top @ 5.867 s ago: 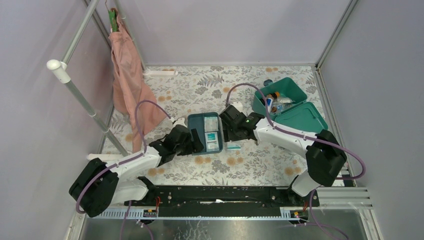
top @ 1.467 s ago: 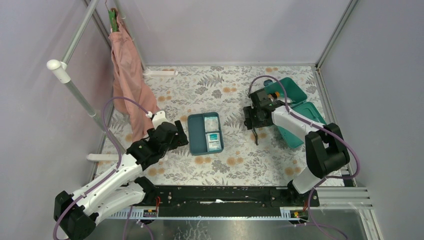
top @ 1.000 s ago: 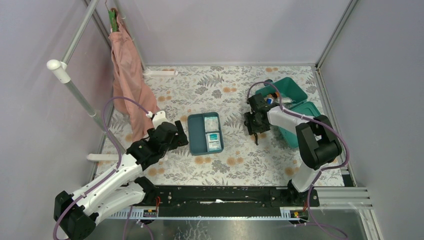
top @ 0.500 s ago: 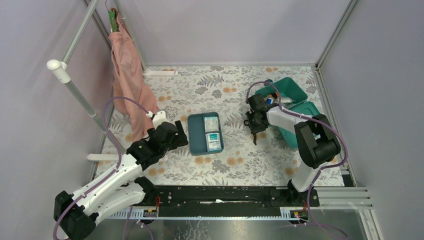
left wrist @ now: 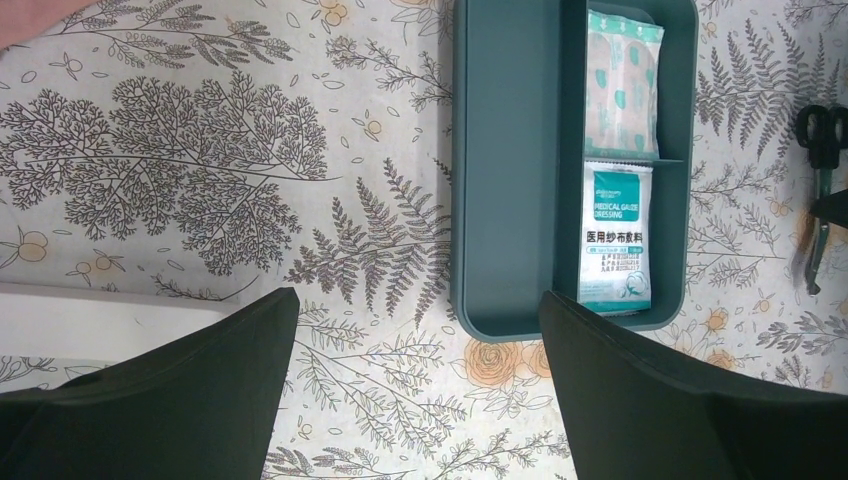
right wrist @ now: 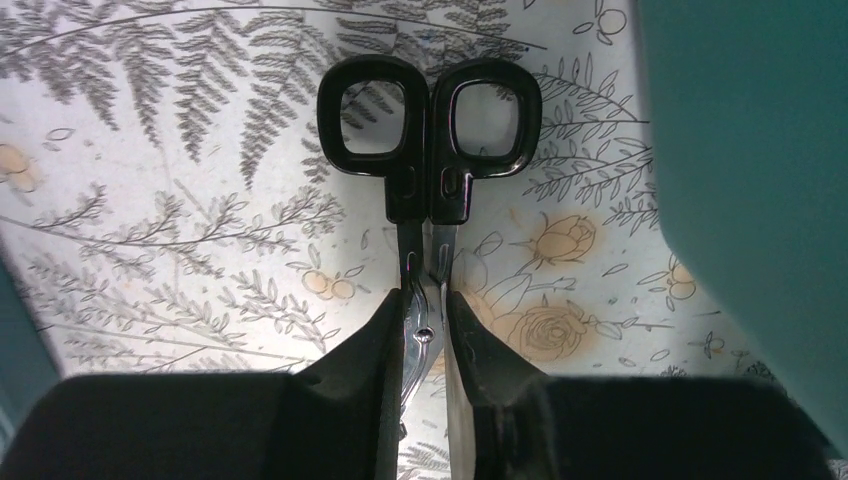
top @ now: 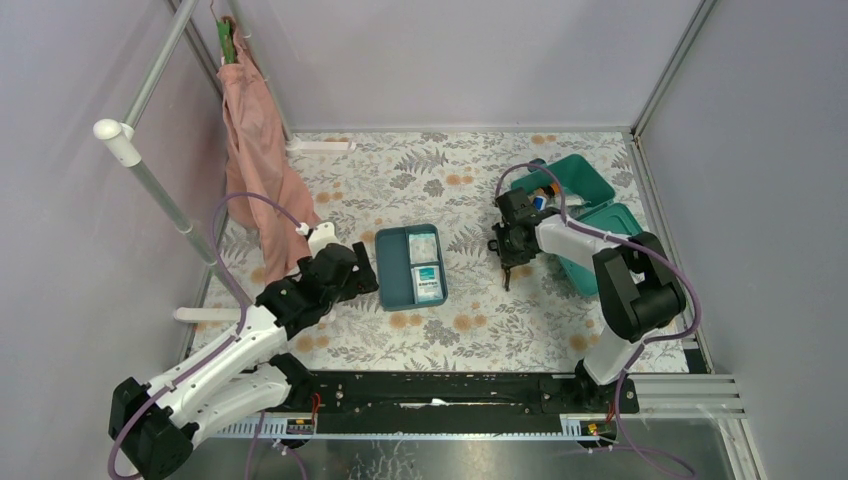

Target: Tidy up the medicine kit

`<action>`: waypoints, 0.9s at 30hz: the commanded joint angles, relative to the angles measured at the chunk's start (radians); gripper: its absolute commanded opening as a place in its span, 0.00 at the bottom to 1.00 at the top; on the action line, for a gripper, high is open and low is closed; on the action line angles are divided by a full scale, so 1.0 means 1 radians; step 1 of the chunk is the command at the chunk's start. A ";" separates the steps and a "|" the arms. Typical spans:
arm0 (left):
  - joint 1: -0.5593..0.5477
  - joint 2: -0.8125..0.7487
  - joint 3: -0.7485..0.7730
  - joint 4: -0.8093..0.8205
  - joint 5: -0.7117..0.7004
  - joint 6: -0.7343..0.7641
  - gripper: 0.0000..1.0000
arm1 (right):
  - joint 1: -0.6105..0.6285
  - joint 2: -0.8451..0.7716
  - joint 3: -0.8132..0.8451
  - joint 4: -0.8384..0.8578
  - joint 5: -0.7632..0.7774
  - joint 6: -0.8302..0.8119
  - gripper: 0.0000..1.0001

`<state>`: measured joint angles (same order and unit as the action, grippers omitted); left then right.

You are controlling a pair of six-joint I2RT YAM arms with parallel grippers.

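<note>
The left arm and right arm share one build: glossy white link shells alternating with bulky matte-black joint housings. A lilac cable runs in loose loops alongside each arm. Both bases are fixed to a long black rail. The left gripper and right gripper each carry two plain matte-black fingers, broad at the root and narrowing to blunt tips.

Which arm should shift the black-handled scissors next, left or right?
Right. The right gripper pinches the black-handled scissors at the blades, beside the teal-green plastic medicine kit box. The left gripper hangs open by the dark blue-teal divided tray, apart from them.
</note>
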<state>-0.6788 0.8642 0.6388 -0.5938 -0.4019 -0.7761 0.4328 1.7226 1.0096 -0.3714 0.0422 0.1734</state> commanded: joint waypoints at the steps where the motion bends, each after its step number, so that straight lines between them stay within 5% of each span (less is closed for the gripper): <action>1: 0.004 0.010 -0.005 0.035 0.015 -0.003 0.98 | 0.040 -0.090 0.028 -0.023 -0.019 0.060 0.11; 13: 0.005 -0.026 0.045 -0.026 -0.021 0.010 0.98 | 0.216 -0.066 0.232 -0.115 0.064 0.168 0.10; 27: 0.005 -0.129 0.196 -0.197 -0.228 0.097 0.98 | 0.476 0.227 0.587 -0.130 0.076 0.336 0.12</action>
<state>-0.6785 0.7654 0.8120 -0.7204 -0.5213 -0.7280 0.8768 1.8896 1.5101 -0.4889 0.1120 0.4519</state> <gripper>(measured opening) 0.984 0.228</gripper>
